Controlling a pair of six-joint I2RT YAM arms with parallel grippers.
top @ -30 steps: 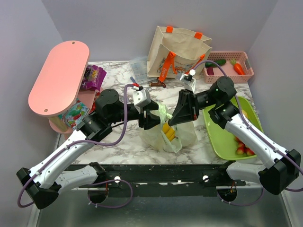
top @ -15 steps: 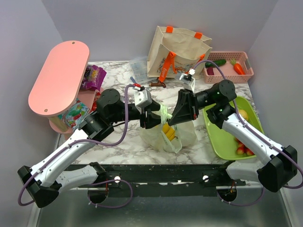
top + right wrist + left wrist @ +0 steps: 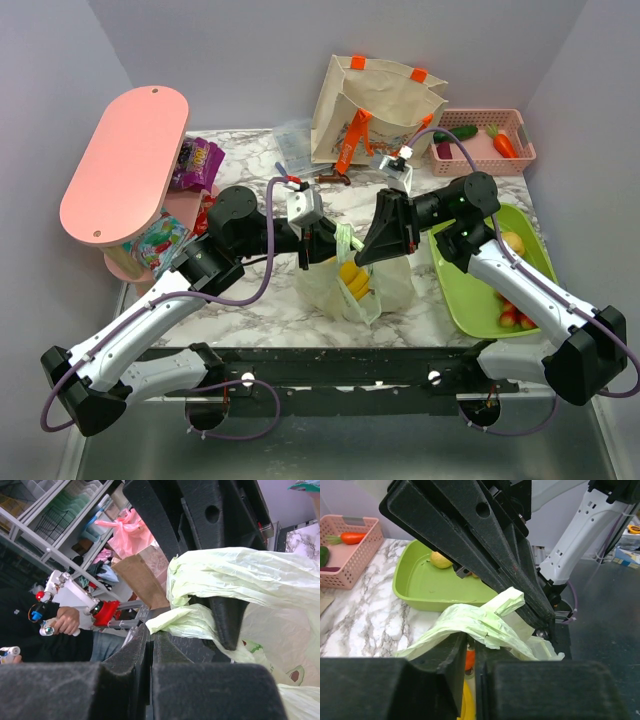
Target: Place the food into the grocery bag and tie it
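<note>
**Bag** (image 3: pixel 388 285): pale green, crinkled, translucent plastic. It is stood at the middle of the counter (image 3: pixel 255 300), between the two tools. Its handles are drawn up above the mouth and bunched into a twisted strip.

**Banana** (image 3: pixel 352 278): yellow, seen inside the bag, just below the bunched handles.

**Citrus** (image 3: pixel 513 241): yellow and round. It is lying at the far end of the green tray (image 3: pixel 465 300), to the right of the bag and apart from it. Small red fruits (image 3: pixel 514 318) are seen at the tray's near end.

**Left tool** (image 3: pixel 328 250): brought in from the left, clenched on the bag. In the left wrist view the green strip is seen pinched between its fingers.

**Right tool** (image 3: pixel 368 250): brought in from the right, clenched on the bag. In the right wrist view a fold of the plastic is seen coming out from between the pressed fingers. The tips of the two tools are set just beside each other, with the handles between them.

**Tote** (image 3: pixel 385 95): beige with orange handles, stood at the far edge.

**Basket** (image 3: pixel 520 130): pink, at the far right, with a carrot (image 3: pixel 505 146) and a cucumber (image 3: pixel 462 132) held in it.

**Shelf** (image 3: pixel 125 165): pink and oval, at the far left, with snack packets (image 3: pixel 197 162) placed beside and beneath it.
</note>
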